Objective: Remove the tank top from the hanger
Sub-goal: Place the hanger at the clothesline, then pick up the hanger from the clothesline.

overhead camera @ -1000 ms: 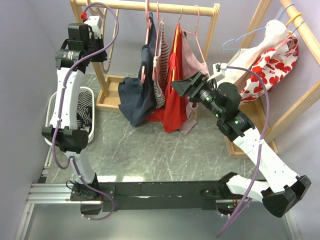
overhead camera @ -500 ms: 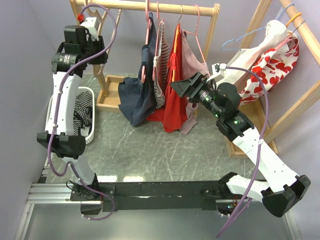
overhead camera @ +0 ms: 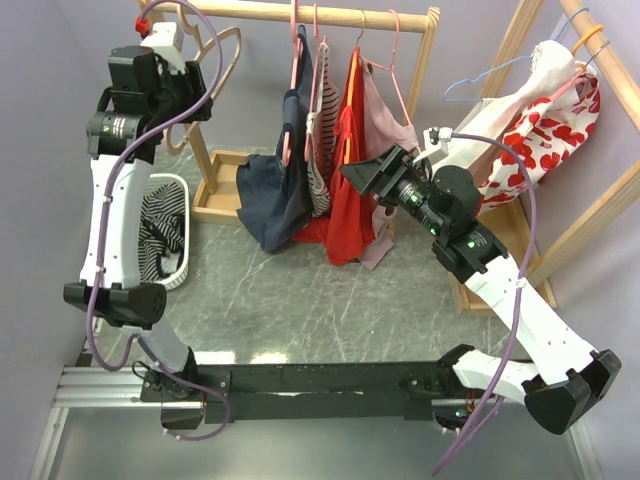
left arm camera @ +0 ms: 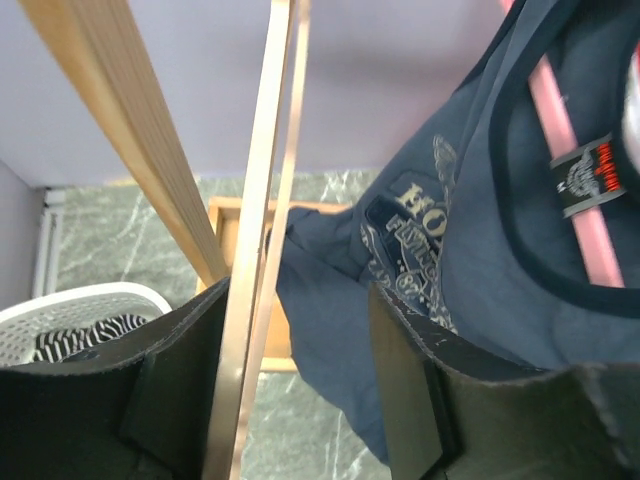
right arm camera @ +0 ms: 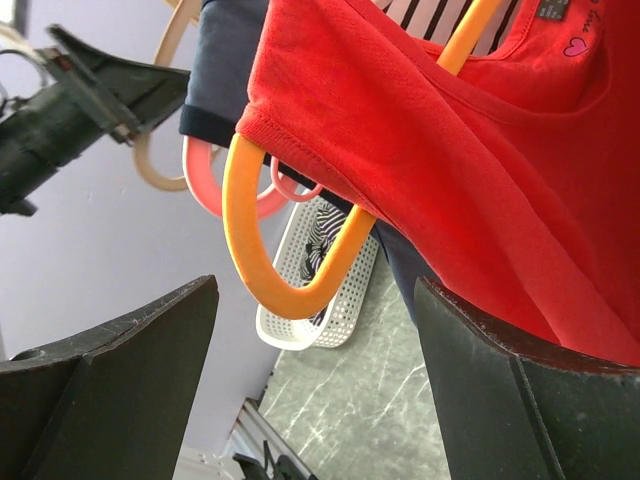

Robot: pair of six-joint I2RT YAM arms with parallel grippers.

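Change since earlier frame: left arm has risen and swung toward the upper left corner of the rack; its fingers have parted from a closed stance. Right arm has not shifted.
Left gripper (left arm camera: 300, 300): jaws partly spread, clamping nothing. A bare wooden hanger (left arm camera: 255, 250) runs up between the fingers, close against the left one; contact cannot be confirmed.
Wooden hanger, top view (overhead camera: 232, 45): empty, beside the left end of the rack rail (overhead camera: 330, 14). Whether its hook sits on the rail cannot be told.
Right gripper (right arm camera: 318, 290): jaws wide apart, holding nothing. The curved end of the orange hanger (right arm camera: 250, 250) lies in the gap, clear of both fingers.
Red tank top (right arm camera: 450, 130): on the orange hanger, hung from the rail mid-rack, directly in front of the right gripper.
Navy tank top (left arm camera: 470, 230): on a pink hanger (left arm camera: 570, 150), left of the red one, its lower part bunched on the rack base.
White basket (overhead camera: 183, 215): on the marble table (overhead camera: 300, 290), below the left arm, containing a striped garment (overhead camera: 160, 235).
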